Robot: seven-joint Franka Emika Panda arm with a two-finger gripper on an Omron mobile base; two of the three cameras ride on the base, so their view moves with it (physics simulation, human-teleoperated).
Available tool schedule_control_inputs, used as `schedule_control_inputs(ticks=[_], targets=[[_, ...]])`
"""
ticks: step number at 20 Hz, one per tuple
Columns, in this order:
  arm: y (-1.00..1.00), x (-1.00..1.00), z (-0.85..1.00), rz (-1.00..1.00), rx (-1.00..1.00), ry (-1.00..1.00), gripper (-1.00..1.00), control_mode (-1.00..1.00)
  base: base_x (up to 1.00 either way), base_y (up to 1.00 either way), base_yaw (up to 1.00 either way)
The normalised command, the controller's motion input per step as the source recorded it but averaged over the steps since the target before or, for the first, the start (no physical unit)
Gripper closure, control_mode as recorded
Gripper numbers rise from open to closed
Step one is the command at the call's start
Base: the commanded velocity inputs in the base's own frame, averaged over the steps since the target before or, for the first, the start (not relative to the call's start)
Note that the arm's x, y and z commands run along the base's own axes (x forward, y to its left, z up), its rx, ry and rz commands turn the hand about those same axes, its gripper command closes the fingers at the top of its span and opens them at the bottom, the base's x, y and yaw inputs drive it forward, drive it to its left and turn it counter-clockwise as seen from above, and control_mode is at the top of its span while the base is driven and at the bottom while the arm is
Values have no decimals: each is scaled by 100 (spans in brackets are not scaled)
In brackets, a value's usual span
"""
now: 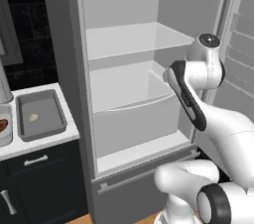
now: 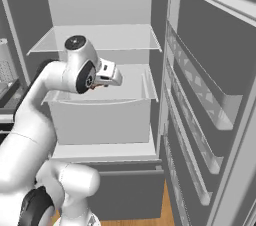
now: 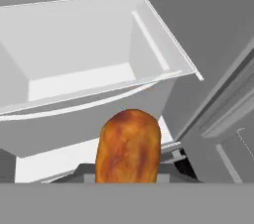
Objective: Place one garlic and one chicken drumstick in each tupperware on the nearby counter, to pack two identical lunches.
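A browned chicken drumstick [image 3: 128, 151] sits close at the bottom of the hand view, and my gripper [image 2: 100, 85] is shut on it, in front of the open fridge at drawer height. The fingertips show on either side of the meat. On the counter [image 1: 47, 143] to the left lies a grey tupperware [image 1: 59, 111] with one pale garlic [image 1: 33, 117] inside. A second tupperware [image 1: 6, 140] is cut off by the left edge and holds another brown chicken drumstick [image 1: 2, 126].
The fridge stands open with white shelves [image 1: 134, 39] and a white drawer [image 3: 74, 77] below them. Its door with shelf rails [image 2: 205, 95] swings out on the right. A paper-towel roll [image 1: 4, 89] stands behind the trays. Dark cabinets [image 1: 39, 183] sit under the counter.
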Motion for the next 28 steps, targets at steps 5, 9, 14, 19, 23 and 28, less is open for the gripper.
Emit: schedule_control_inputs(ticks=[5, 9, 14, 19, 23, 28], targets=[[27, -80, -80, 17, 0, 6, 100, 100, -20, 2, 5], [0, 0, 0, 0, 0, 0, 100, 100, -100, 10, 26], [0, 0, 0, 0, 0, 0, 100, 100, -89, 80, 39], [0, 0, 0, 0, 0, 0, 100, 100, 1, 100, 33], [0, 0, 0, 0, 0, 0, 100, 100, 81, 100, 16], [0, 0, 0, 0, 0, 0, 100, 100, 100, 97, -3]])
